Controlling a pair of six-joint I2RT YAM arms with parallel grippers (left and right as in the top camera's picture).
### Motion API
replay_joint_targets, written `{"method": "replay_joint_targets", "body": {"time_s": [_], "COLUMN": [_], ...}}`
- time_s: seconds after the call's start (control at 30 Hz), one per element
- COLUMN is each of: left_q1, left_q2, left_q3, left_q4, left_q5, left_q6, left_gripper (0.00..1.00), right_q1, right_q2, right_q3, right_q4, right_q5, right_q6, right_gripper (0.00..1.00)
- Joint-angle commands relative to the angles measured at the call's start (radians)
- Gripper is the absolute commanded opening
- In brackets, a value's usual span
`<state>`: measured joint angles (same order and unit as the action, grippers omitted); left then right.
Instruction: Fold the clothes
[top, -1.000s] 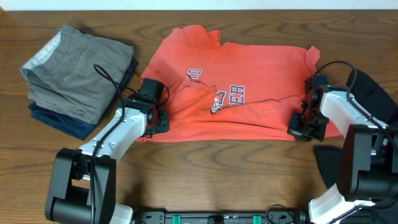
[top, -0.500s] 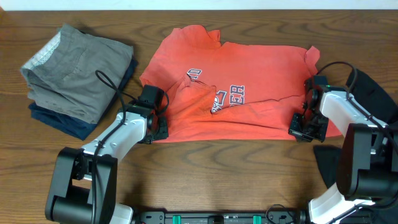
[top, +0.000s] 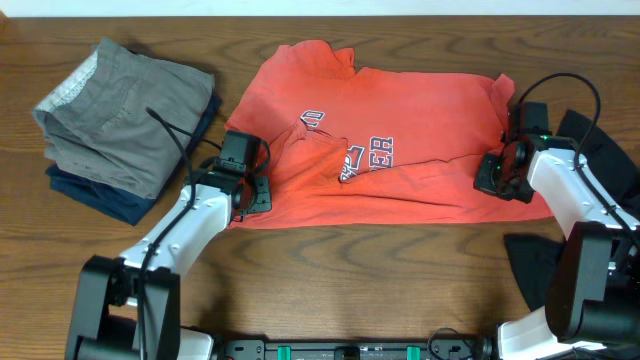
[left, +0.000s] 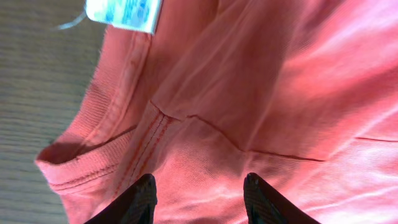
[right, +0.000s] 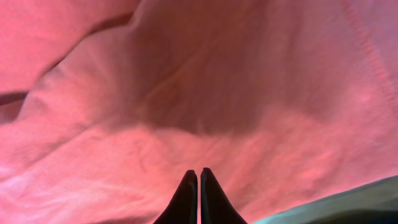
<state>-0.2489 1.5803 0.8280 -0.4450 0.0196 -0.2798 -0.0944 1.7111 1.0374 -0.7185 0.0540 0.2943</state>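
Overhead view of a wooden table (top: 350, 285). A coral-red T-shirt (top: 420, 120) lies spread across the middle, lettering showing, wrinkled around the print. The left gripper (top: 248, 192) sits at the shirt's near left corner, its fingers (left: 144, 198) apart over the ribbed collar (left: 87, 155), with the white neck tag (left: 124, 12) just beyond. The right gripper (top: 497, 178) moves just above the shirt's right part (fingers (right: 189, 199) pressed together, no cloth visible between them). A black garment (top: 612, 145) lies at the right edge. At far left, a folded grey garment (top: 120, 110) sits on a navy garment (top: 100, 195).
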Motion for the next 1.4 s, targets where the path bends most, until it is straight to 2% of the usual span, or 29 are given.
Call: {"method": "replay_joint_targets", "body": {"time_s": [0.0,0.13,0.33,0.6,0.83,1.0,1.17,1.23,1.33,1.37], "left_q1": [0.003,0.003,0.003,0.003,0.003,0.003,0.003,0.003,0.003,0.003], "left_q2": [0.05,0.08,0.082,0.082,0.069,-0.009,-0.159,-0.224,-0.271,-0.27], "left_q3": [-0.008,-0.008,-0.008,-0.008,-0.008,-0.004,0.044,0.083,0.158,0.189], "left_q4": [-0.002,-0.021,-0.134,-0.272,-0.393,-0.406,-0.403,-0.386,-0.348,-0.335], "left_q5": [-0.004,-0.001,-0.001,0.0,0.0,0.0,0.0,0.0,0.0,0.0], "left_q6": [0.016,0.012,-0.005,-0.048,-0.067,-0.071,-0.037,-0.019,0.017,0.027], "left_gripper": [0.48,0.48,0.48,0.48,0.47,0.47,0.5,0.61,0.74,0.77], "right_q1": [-0.008,-0.018,-0.027,-0.098,-0.155,-0.168,-0.167,-0.167,-0.167,-0.166], "right_q2": [0.01,0.03,0.033,0.032,0.03,-0.011,-0.134,-0.192,-0.277,-0.303], "right_q3": [-0.006,-0.015,-0.073,-0.201,-0.22,-0.22,-0.203,-0.179,-0.149,-0.143], "right_q4": [0.013,0.007,-0.01,-0.045,-0.129,-0.139,-0.122,-0.115,-0.086,-0.078], "right_q5": [0.037,0.048,0.086,0.118,0.117,0.093,0.034,-0.027,-0.161,-0.198], "right_q6": [-0.056,-0.057,-0.071,-0.018,0.029,0.051,0.049,0.024,-0.067,-0.093], "right_gripper": [0.04,0.04,0.04,0.01,0.01,0.01,0.02,0.07,0.63,0.73]}}
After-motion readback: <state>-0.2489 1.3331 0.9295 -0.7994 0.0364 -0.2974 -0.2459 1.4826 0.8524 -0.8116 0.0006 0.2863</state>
